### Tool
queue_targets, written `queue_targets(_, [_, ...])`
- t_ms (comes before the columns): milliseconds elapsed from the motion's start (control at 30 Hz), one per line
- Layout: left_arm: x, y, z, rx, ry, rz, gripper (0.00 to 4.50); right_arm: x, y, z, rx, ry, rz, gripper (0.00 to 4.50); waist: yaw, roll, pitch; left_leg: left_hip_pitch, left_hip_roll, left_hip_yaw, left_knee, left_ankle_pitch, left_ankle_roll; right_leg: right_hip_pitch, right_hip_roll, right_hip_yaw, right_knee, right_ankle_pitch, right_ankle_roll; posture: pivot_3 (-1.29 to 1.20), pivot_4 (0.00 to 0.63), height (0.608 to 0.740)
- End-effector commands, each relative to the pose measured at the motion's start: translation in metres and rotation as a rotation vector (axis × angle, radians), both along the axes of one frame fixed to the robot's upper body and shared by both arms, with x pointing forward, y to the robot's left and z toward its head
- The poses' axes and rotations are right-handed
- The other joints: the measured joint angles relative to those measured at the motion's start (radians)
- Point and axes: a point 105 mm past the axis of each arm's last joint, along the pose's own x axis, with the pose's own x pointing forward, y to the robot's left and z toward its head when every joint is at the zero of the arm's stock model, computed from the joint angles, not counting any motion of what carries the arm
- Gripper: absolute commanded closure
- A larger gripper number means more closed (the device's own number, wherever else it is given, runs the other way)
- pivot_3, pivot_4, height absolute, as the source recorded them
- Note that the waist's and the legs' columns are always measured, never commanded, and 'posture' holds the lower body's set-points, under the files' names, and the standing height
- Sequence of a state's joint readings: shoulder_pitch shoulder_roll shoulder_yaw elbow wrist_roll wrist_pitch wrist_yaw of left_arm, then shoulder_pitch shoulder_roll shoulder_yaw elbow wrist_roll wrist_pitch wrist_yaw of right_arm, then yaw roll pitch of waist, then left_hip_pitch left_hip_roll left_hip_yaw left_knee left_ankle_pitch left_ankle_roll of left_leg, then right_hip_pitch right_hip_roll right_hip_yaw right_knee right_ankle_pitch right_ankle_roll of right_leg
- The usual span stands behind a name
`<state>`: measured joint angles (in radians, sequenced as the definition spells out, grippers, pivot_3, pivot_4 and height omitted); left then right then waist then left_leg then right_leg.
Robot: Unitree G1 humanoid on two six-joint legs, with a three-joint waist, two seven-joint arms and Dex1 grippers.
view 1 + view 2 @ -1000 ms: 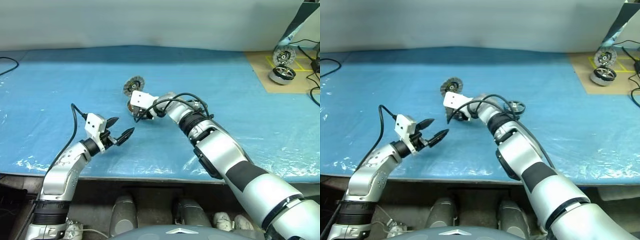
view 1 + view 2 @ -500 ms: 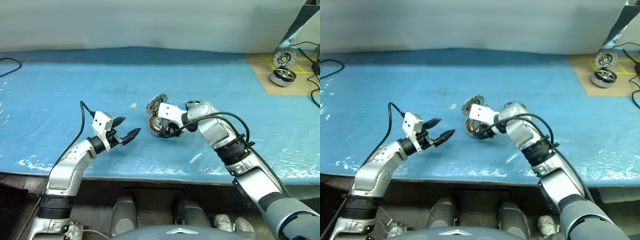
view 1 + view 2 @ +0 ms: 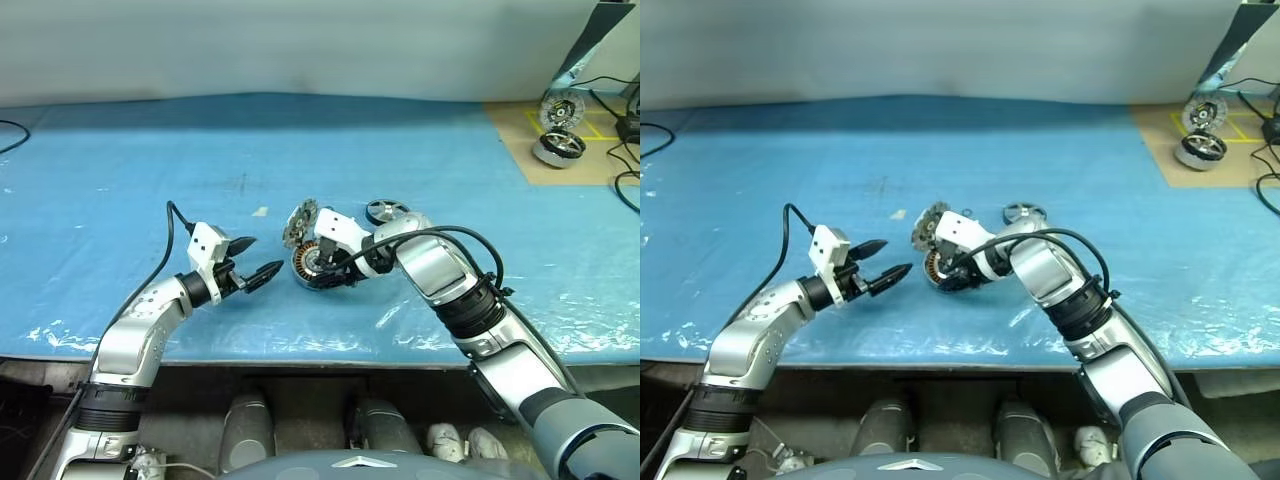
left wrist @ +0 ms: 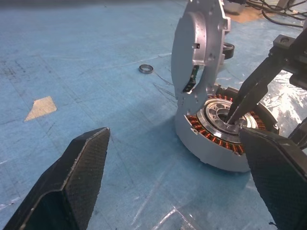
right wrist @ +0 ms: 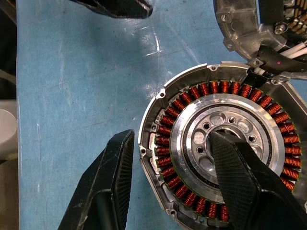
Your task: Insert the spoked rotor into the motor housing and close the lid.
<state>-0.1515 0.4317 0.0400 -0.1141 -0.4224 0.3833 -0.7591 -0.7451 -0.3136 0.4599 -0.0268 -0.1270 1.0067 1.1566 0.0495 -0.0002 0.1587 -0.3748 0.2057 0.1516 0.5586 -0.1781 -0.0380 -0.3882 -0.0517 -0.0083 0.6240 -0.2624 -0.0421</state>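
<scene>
Housing [image 3: 318,265] is lying on the blue plastic sheet [image 3: 150,170], a shallow round cup of cast silver metal with small screw lugs along its rim. Inside it a ring of copper-orange windings is circling a machined silver hub pierced with round holes. Lid [image 3: 298,222] is standing nearly upright from the housing's far rim, swung open on its hinge; it is a round silver-grey casting, and the left wrist view is showing its smooth back with a few notches.

Right gripper [image 5: 168,179] is straddling the housing's wall: one black tapered finger is resting in the hub's centre, the other is standing outside the rim over the sheet, so the jaws are spread about halfway and not yet gripping the housing's side. Its fingers [image 5: 240,182] have a woven, carbon-like surface.

Left gripper [image 3: 255,262] is hovering just beside the housing, on the side away from the right arm, pointing at it with its two pointed black fingers spread wide and holding nothing.

Rotor [image 3: 386,211] is lying flat on the sheet behind the housing, near it but apart, a dark wheel with silvery spokes. A tiny thin ring [image 4: 146,69] is lying beyond the lid, and a pale triangular scrap [image 4: 41,107] is lying flat on the sheet well to the left-gripper side of the housing. The sheet around the housing is wrinkled and glossy.
</scene>
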Motion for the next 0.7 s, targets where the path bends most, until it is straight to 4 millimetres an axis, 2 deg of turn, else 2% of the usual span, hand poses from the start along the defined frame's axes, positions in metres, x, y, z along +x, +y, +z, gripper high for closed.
queue_targets(33, [0.0,0.002,0.013,0.001,-0.043,-0.013,0.0,0.001,0.01,0.002,0.033,0.028,-0.013,1.94,-0.006,0.0,0.0,0.0,0.0,0.0,0.0,0.0,0.0,0.0,0.0,0.0,0.0,0.0,0.0,0.0,0.15,0.74])
queue_targets(333, [0.002,-0.001,0.012,0.0,-0.048,-0.018,0.0,0.021,0.032,0.016,0.076,0.04,-0.115,1.94,-0.008,0.001,0.0,0.0,0.0,0.0,0.0,0.0,0.0,0.0,0.0,0.0,0.0,-0.002,-0.003,0.0,0.15,0.74])
queue_targets(500, [0.002,-0.002,0.012,0.0,-0.049,-0.02,0.0,0.032,0.032,0.018,0.087,0.091,-0.198,1.94,-0.005,0.0,0.001,-0.002,0.0,0.0,0.0,0.0,0.0,-0.001,0.0,0.0,-0.001,-0.001,-0.002,0.0,0.15,0.74])
queue_targets(600, [0.003,0.0,0.011,0.0,-0.049,-0.015,0.0,0.031,0.033,0.022,0.101,0.113,-0.207,1.94,-0.003,0.001,0.001,-0.003,0.0,0.0,0.0,0.0,-0.001,-0.001,-0.001,-0.001,-0.001,0.0,0.0,0.0,0.15,0.74])
queue_targets(700, [0.002,0.001,0.01,0.005,-0.047,-0.018,0.0,0.027,0.043,0.039,0.183,0.203,-0.226,1.94,-0.002,0.001,0.001,-0.003,0.0,0.0,0.0,0.0,-0.001,-0.001,-0.001,-0.002,-0.001,0.0,0.001,0.0,0.15,0.74])
